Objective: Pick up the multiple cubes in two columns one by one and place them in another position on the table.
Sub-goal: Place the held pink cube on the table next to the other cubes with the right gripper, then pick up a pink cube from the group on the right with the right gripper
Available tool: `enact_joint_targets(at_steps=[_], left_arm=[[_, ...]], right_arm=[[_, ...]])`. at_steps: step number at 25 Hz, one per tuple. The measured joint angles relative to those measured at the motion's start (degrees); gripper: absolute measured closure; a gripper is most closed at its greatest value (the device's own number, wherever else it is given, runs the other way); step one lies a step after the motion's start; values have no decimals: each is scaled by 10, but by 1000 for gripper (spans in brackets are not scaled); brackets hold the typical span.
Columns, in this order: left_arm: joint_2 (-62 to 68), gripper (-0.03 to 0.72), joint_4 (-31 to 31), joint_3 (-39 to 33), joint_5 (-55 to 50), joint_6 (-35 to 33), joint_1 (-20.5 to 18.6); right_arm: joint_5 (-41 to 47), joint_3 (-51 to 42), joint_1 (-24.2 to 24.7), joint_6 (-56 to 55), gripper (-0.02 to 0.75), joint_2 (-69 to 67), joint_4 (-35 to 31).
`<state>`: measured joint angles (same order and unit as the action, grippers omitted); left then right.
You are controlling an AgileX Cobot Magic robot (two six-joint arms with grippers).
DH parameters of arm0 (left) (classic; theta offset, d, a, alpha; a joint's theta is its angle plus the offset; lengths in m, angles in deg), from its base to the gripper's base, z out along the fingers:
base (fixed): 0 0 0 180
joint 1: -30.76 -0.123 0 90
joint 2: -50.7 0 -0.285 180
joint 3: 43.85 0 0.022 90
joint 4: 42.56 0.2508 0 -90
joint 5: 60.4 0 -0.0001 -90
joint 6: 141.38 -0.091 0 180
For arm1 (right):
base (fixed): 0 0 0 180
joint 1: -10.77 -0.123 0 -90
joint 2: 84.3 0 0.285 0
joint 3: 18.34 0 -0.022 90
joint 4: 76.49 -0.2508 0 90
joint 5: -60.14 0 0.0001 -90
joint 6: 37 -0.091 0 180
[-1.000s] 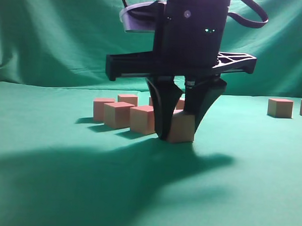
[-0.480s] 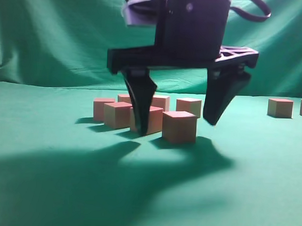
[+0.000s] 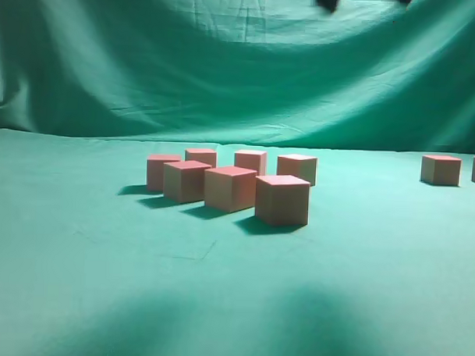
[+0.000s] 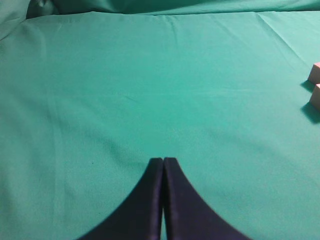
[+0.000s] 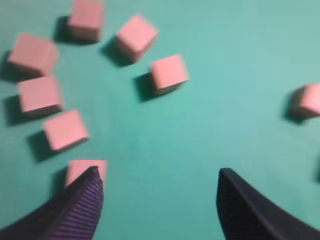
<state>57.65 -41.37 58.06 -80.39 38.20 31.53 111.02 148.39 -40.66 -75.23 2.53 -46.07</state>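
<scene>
- The right gripper (image 5: 159, 200) hangs high above the green counter (image 3: 77, 297), its two dark ribbed fingers (image 5: 80, 210) spread wide apart with nothing between them but bare cloth.
- In the right wrist view, blurred, the left-hand finger overlaps the edge of one cube (image 5: 85, 171) lying below it; whether they touch cannot be told from this angle.
- The left gripper (image 4: 163, 161) sits low over an open stretch of cloth, its fingers (image 4: 145, 200) pressed together tip to tip and holding nothing.
- The cubes (image 3: 231, 187), pinkish-red and plain, stand in a loose cluster of seven at mid-counter in the exterior view: four in a front row slanting toward the camera, three in a row behind.
- The nearest cube (image 3: 283, 200) stands at the right end of the front row, just beside its neighbour.
- Two more cubes (image 3: 441, 169) rest well apart at the far right, one cut off by the frame edge.
- A wrinkled green backdrop (image 3: 226, 60) hangs behind the counter; only dark tips show at the exterior view's top edge.
</scene>
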Motion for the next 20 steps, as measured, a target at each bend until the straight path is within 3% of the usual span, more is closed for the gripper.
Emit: enact_joint_targets(at_steps=[2,3,7,10,16,20], left_arm=[[0,688,0,0,0,0,0],[0,688,0,0,0,0,0],[0,688,0,0,0,0,0],[0,688,0,0,0,0,0],[0,688,0,0,0,0,0],[0,688,0,0,0,0,0]], right_arm=[[47,0,0,-3,242,42,47],[76,0,0,-8,283,57,71],[172,0,0,-20,268,104,152],[191,0,0,-21,268,115,202],[193,0,8,-21,268,116,226],[192,0,82,-15,268,116,197]])
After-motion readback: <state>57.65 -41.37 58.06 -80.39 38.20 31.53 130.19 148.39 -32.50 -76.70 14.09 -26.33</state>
